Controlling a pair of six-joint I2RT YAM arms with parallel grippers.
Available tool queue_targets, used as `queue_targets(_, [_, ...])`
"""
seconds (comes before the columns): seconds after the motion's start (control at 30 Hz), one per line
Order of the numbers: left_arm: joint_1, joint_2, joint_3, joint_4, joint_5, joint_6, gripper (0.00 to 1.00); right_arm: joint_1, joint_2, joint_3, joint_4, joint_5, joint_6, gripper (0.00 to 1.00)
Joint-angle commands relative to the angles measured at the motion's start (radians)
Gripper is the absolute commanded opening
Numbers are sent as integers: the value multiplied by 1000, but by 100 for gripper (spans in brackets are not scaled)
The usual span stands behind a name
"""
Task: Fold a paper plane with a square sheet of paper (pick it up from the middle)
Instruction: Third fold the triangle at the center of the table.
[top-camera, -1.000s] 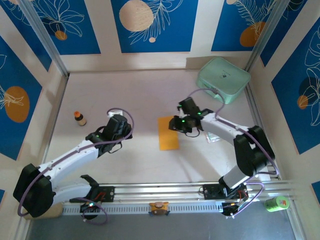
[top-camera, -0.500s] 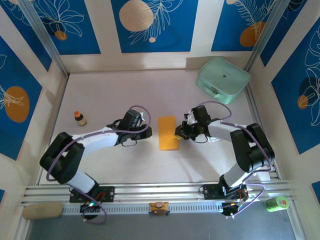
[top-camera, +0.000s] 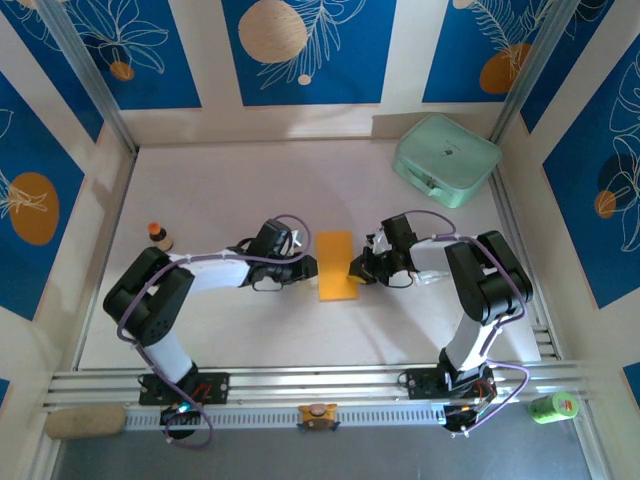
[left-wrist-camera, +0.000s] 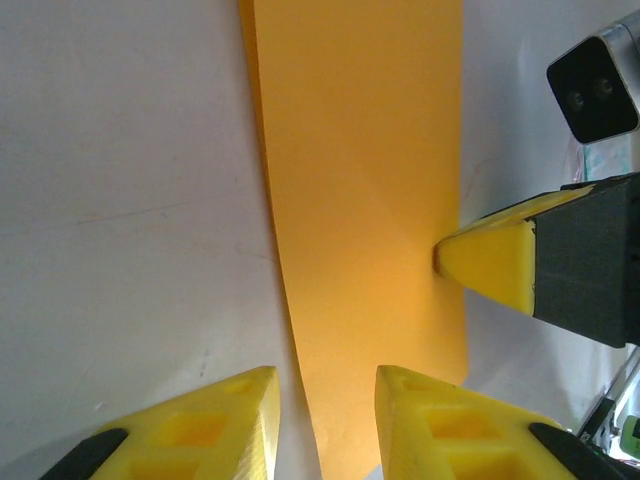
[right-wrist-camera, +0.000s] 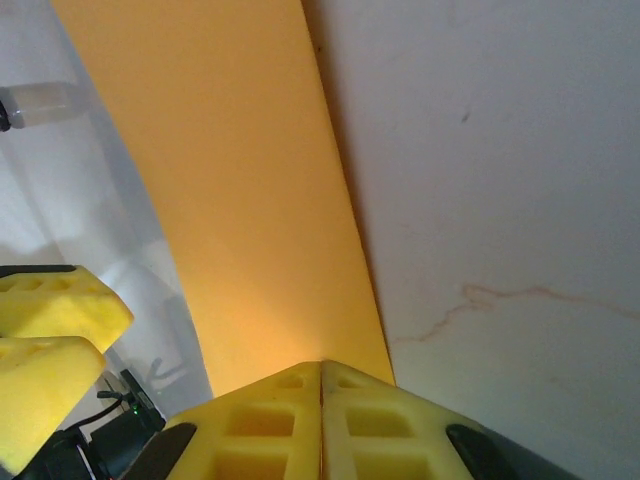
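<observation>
Square sheet of paper, showing as a narrow orange-yellow rectangle, lies flat on the table, well apart from the mint-green case and nearer my bases than it. My right gripper meets the long edge on the case side, fingers clenched tight together; whether they nip the paper I cannot tell. My left gripper sits at the edge away from the case, fingers released and apart, straddling that edge.
</observation>
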Motion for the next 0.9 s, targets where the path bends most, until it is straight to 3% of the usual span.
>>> queue_targets(0.0, [-6, 21, 31, 5, 37, -13, 33, 0, 33, -28, -21, 20, 19, 8])
queue_targets(0.87, [-9, 131, 62, 64, 112, -71, 27, 0, 27, -24, -50, 39, 17, 5])
